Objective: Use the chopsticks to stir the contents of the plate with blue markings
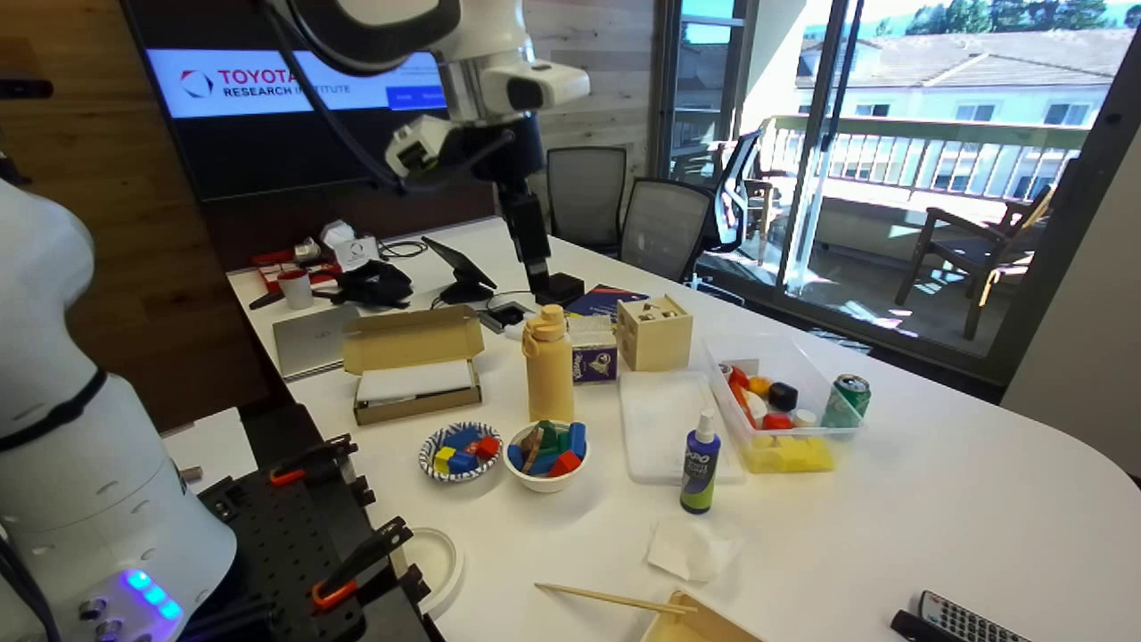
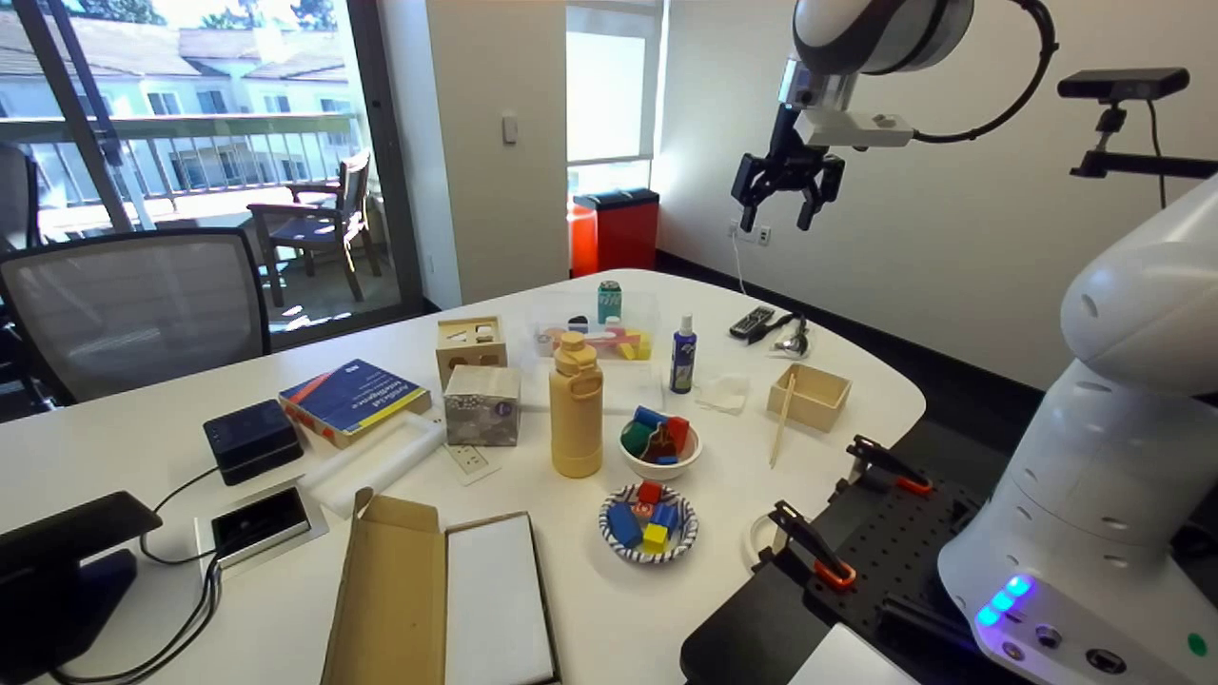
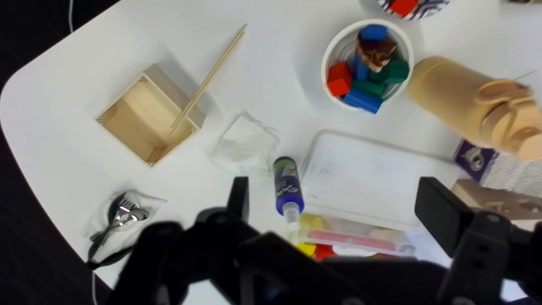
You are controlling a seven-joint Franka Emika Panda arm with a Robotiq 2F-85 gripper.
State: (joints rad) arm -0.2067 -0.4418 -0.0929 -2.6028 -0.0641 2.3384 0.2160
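The thin pale chopsticks (image 1: 615,599) lie close together across the rim of a small wooden box (image 2: 826,417). One end is inside the box and the other sticks out over the table; they also show in the wrist view (image 3: 211,76). The plate with blue markings (image 1: 430,462) is a small patterned bowl holding red, blue and yellow blocks. Only part of it (image 3: 428,9) shows at the wrist view's top edge. My gripper (image 2: 776,221) is open and empty, high above the table. In the wrist view its fingers (image 3: 338,207) are wide apart, well away from the chopsticks.
A white bowl of blocks (image 1: 548,481) stands next to the patterned plate. A tall tan bottle (image 2: 576,419) is close behind. A spray bottle (image 3: 288,184), a clear bin (image 1: 793,374) and an open cardboard box (image 1: 414,406) stand around. Orange-tipped clamps (image 2: 828,571) line the robot's mount.
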